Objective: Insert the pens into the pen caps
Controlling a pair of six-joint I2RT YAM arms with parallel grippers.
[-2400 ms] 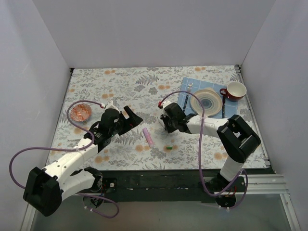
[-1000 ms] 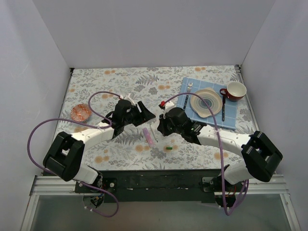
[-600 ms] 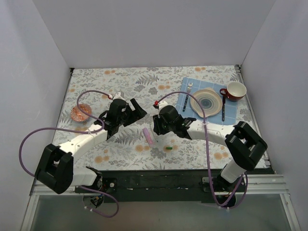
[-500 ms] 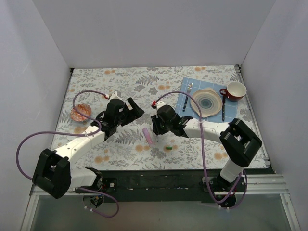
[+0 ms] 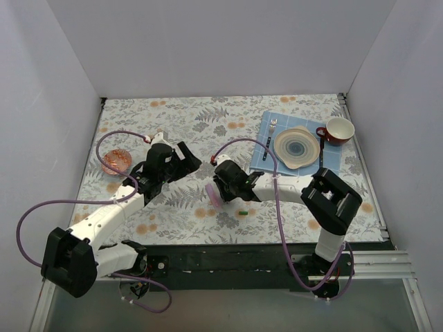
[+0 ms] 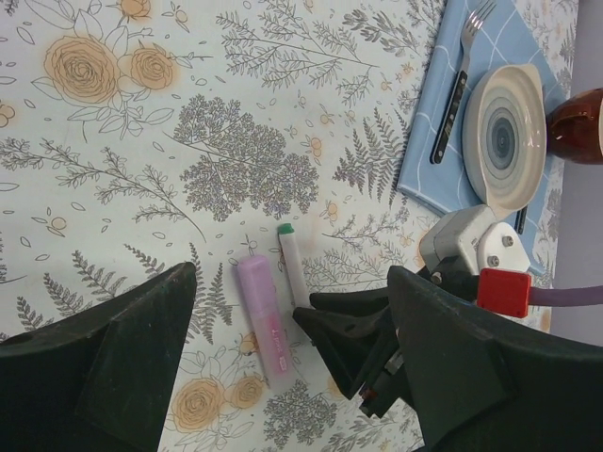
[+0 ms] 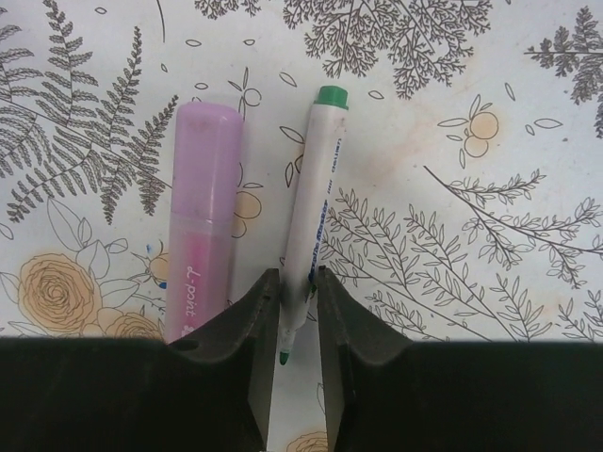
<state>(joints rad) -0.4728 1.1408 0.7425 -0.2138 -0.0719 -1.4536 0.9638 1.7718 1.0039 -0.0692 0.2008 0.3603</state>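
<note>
On the floral cloth lie two pens side by side. The pink-lilac pen (image 5: 213,197) (image 6: 262,320) (image 7: 203,217) has an opaque lilac far half. Just right of it rests the thin whitish pen (image 6: 292,264) (image 7: 311,207), green at both ends. My right gripper (image 5: 217,191) (image 7: 297,275) is low over the cloth, its jaws closed against both sides of the whitish pen near its writing tip. My left gripper (image 5: 184,158) (image 6: 290,273) hovers left of the pens, wide open and holding nothing. A tiny green pen cap (image 5: 243,211) lies near the front, right of the pens.
A blue placemat (image 5: 267,153) at the back right carries a plate (image 5: 296,147) (image 6: 504,137), a fork (image 5: 270,138) (image 6: 457,85) and a dark spoon (image 5: 321,153). A red cup (image 5: 339,129) stands beside it. A small orange bowl (image 5: 116,161) sits at the left.
My right gripper slid left along the cloth to the pens and closed around the whitish pen. My left gripper drew back to the left and closed slightly.
</note>
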